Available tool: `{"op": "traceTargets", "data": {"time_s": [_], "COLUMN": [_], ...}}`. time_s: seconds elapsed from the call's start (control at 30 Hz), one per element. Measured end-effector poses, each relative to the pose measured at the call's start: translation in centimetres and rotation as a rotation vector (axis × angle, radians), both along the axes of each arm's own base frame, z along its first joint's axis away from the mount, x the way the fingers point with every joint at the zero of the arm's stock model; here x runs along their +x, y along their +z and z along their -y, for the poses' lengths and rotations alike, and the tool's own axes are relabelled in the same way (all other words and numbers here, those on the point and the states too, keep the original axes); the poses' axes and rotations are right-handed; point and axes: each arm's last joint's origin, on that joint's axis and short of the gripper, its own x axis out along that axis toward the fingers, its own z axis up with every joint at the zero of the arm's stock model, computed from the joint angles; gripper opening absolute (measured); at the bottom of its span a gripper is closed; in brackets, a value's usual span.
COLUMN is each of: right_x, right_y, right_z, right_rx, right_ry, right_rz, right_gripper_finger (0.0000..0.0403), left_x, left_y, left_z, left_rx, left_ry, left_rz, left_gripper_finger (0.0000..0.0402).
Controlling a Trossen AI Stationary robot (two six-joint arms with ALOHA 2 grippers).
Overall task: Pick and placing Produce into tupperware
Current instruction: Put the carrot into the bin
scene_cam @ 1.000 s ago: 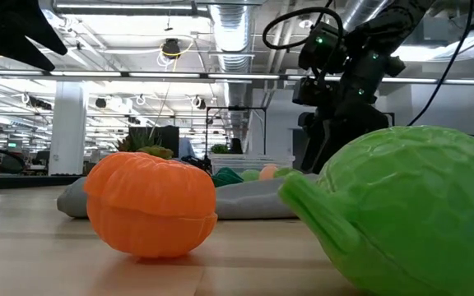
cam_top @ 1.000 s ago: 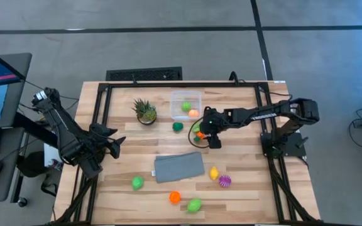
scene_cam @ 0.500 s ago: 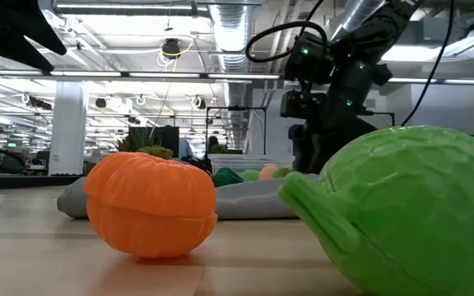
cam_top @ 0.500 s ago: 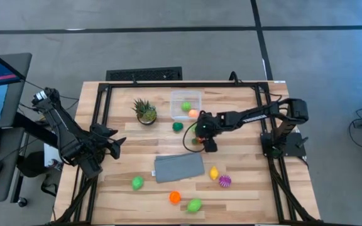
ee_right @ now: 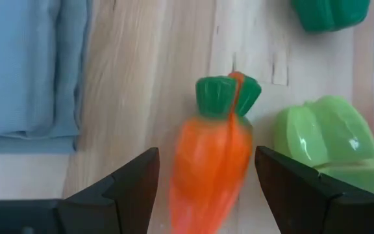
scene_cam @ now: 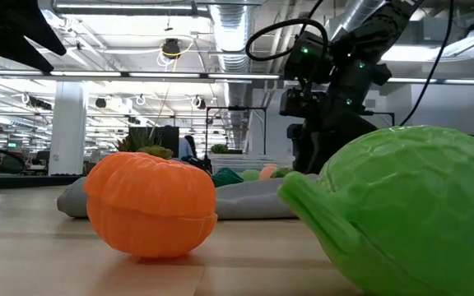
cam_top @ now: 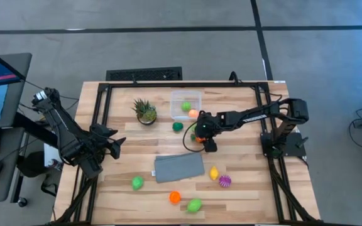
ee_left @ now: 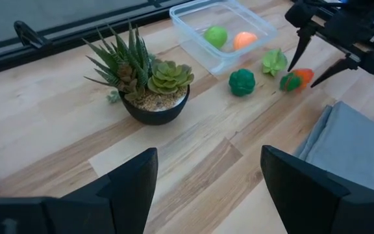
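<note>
Right gripper (ee_right: pixel 203 195) sits over the carrot (ee_right: pixel 213 159), fingers spread either side of it, not closed. Carrot lies flat on the table (cam_top: pixel 244 188), green top pointing away from the wrist. Light green piece (ee_right: pixel 326 140) is just beside it, dark green piece (ee_right: pixel 330 13) further out, cloth (ee_right: pixel 24 71) on the other side.

To do this pick well: come straight down and centre on the orange body, not the leafy end. Keep the finger nearest the light green piece clear of it, or it gets nudged. Close only once the tips are down around the carrot's middle.

Tub (cam_top: pixel 186 104) is near, beyond the gripper toward the back edge, already holding a green and an orange piece. Short lift and carry.

Left gripper (cam_top: pixel 109 145) waits at the left table edge, fingers apart, empty.

Hard to tell: how high the right fingertips are above the table. Carrot looks blurred in the wrist view. In the high view the arm covers most of it.
</note>
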Motion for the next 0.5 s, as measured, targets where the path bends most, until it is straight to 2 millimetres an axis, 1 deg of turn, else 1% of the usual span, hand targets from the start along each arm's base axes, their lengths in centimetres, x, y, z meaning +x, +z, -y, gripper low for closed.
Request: {"op": "traceTargets", "data": {"time_s": [0.13,0.37,0.5], "right_x": [0.07,0.13,0.13], "right_y": [0.02,0.04,0.05], "right_z": [-0.38,-0.81,-0.75], "right_rx": [0.005,0.009,0.027], "right_ry": [0.012,0.022,-0.011], "right_rz": [0.004,0.007,0.006], "right_gripper_finger": [0.0272,0.0249,0.0242], "left_x": [0.0,0.01,0.01], "left_y": [0.01,0.01,0.01], "left_z": [0.0,0.0,0.0], "left_rx": [0.002,0.002,0.002], "left_ry": [0.0,0.0,0.0], "left_rz": [0.003,0.003,0.003], "left_gripper_finger": [0.0263,0.0263,0.0263]}}
